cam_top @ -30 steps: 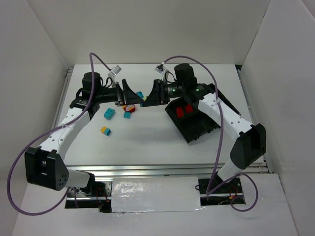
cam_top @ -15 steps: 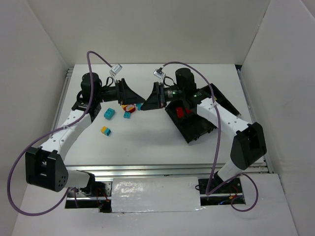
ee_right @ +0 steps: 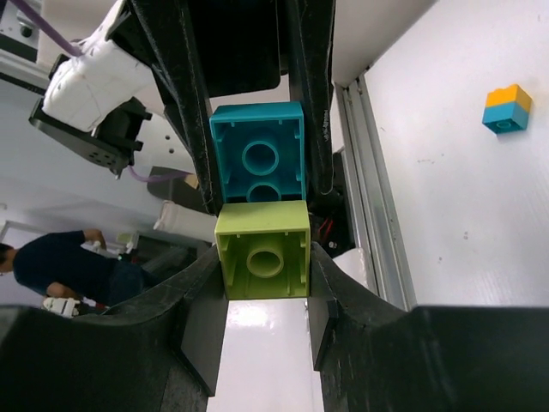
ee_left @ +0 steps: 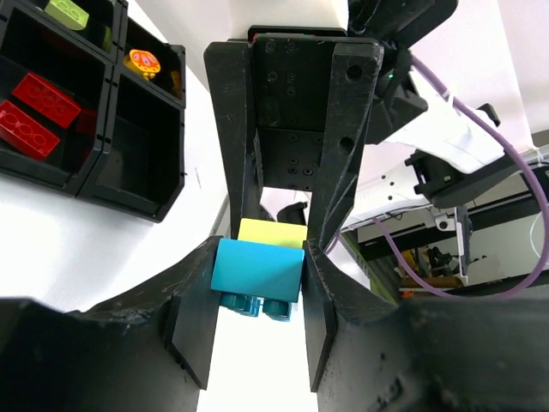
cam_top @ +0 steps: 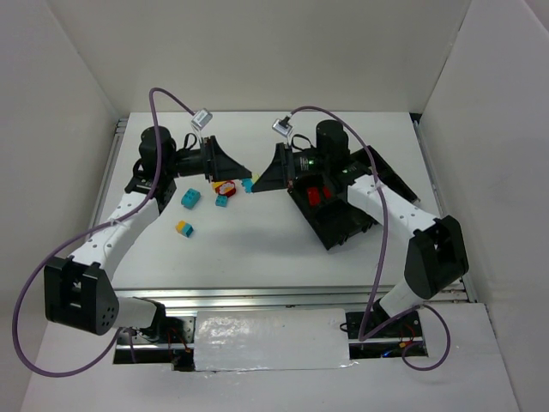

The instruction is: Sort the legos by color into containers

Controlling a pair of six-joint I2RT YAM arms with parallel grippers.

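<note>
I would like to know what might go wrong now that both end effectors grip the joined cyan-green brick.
If the halves snap apart suddenly, the cyan half or green half may slip from the left end effector or right end effector and drop. The two meet nose to nose, so a skewed pull could knock them together.

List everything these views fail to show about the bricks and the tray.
- Top view: the right arm covers most of the tray; only red bricks show.
- Top view: the cyan brick is a sliver between the fingers; the green brick is a small sliver there too.
- Left wrist: the frame edge cuts off the tray's far compartments.
- Wrist views: whether the two bricks are locked together or only touching is unclear.
</note>
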